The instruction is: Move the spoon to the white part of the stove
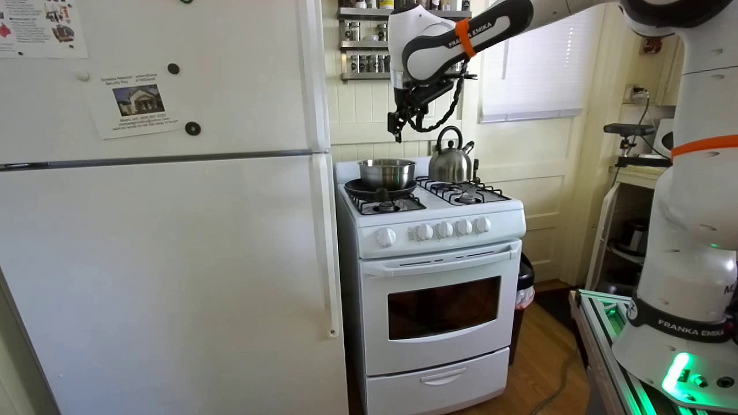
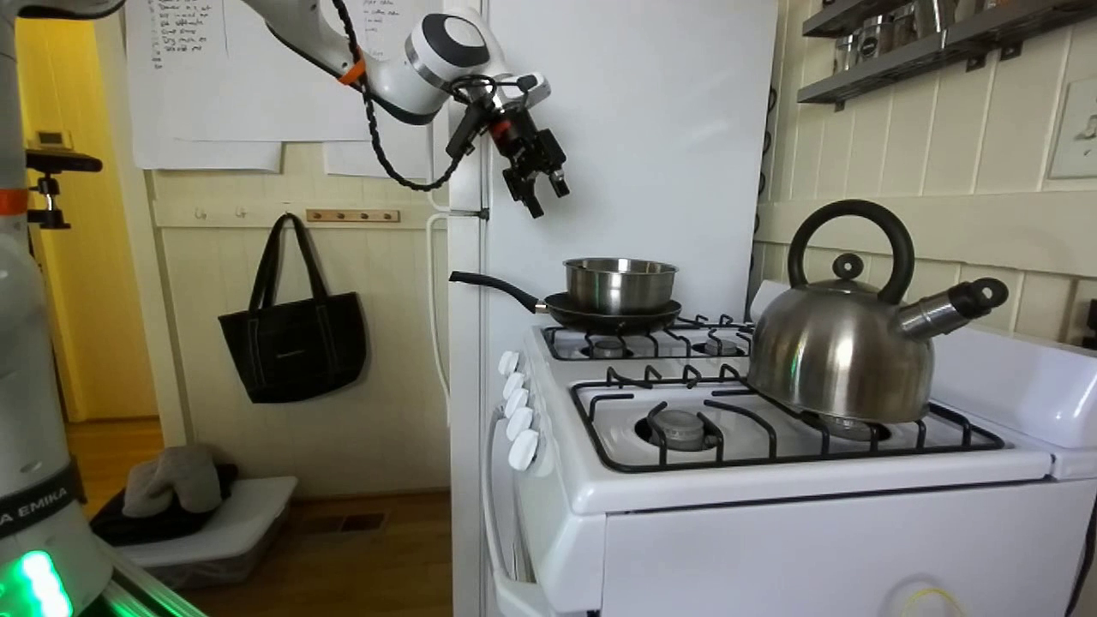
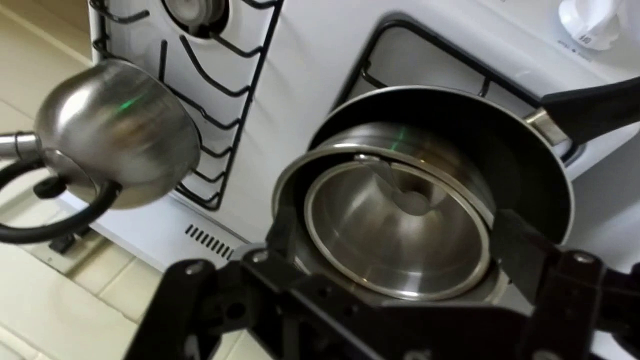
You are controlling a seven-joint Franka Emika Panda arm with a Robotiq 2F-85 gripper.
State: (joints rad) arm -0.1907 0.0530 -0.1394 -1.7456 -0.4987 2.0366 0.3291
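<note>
Approach seemed in hand: the black two-fingered gripper (image 3: 395, 224), jaws spread, likely needed lowering to the slim silver metal spoon (image 3: 386, 175) near wrist-view centre.

A bag (image 2: 296, 347) hangs on the wall (image 2: 394, 283), papers (image 1: 138, 115) cling to the fridge (image 1: 161, 259), jars (image 1: 363, 63) line shelves (image 1: 366, 45), and a kettle (image 2: 844, 351) stands near a frying pan (image 2: 613, 320).

Glossy white robot arm (image 1: 703, 202), all smooth curves, black trim (image 1: 680, 16) cutting across! Bright orange bands (image 1: 464, 38) wrapped tight; black braided cable (image 2: 370, 107) looping loosely. White FRANKA EMIKA lettering (image 1: 691, 328) on black base collar (image 1: 647, 316), and there, green light bar (image 1: 676, 372) blazing below! Angular black two-finger gripper (image 2: 547, 198), red patch (image 2: 500, 128) at its root, round grey screw heads (image 3: 584, 257) dotting it.
</note>
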